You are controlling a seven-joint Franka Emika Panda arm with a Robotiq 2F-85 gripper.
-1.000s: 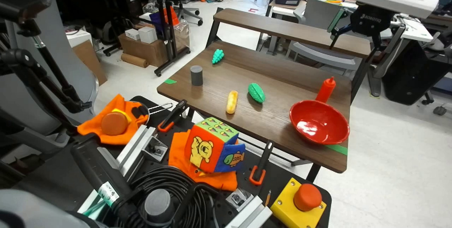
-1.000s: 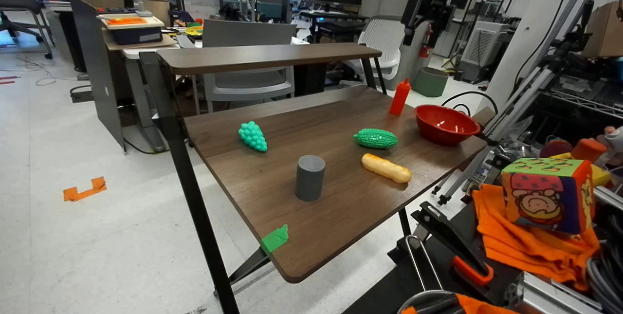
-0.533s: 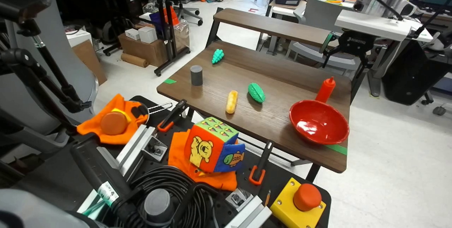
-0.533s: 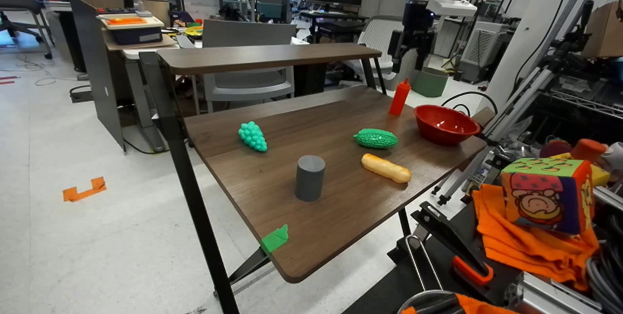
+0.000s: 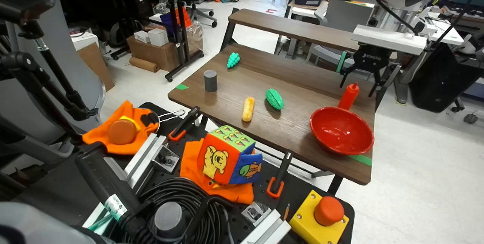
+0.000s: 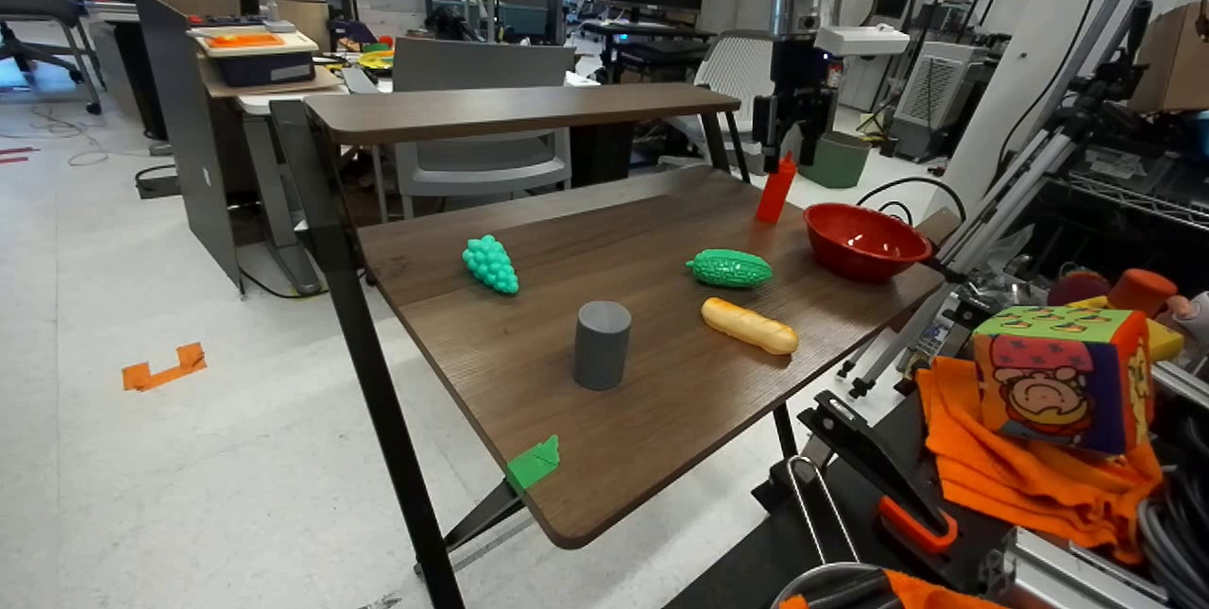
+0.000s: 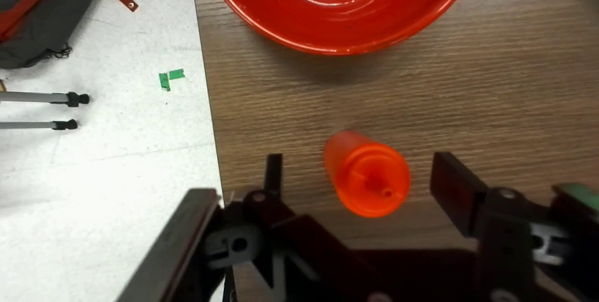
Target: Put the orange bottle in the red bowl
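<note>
The orange bottle (image 5: pixel 348 97) stands upright on the table behind the bowl, and it also shows in an exterior view (image 6: pixel 775 194). In the wrist view I look down on its cap and nozzle (image 7: pixel 373 180). The red bowl (image 5: pixel 340 132) is close to it near the table's end, also in an exterior view (image 6: pixel 861 248) and at the top of the wrist view (image 7: pixel 346 33). My gripper (image 5: pixel 356 89) is open over the bottle. In the wrist view its fingers (image 7: pixel 358 171) stand on either side of the bottle, with gaps on both sides. Exact fingertip height against the cap is hard to tell.
On the brown table (image 5: pixel 298 130) are a green corn-like object (image 5: pixel 274 99), a yellow bread-like stick (image 5: pixel 248 109), a grey cylinder (image 5: pixel 210 81) and a green grape-like bunch (image 5: pixel 233 60). A raised shelf (image 5: pixel 295 26) runs along the back edge.
The arm and gripper have come down and moved over the bottle, the fingers staying open. The bottle, bowl and other objects have not moved.
</note>
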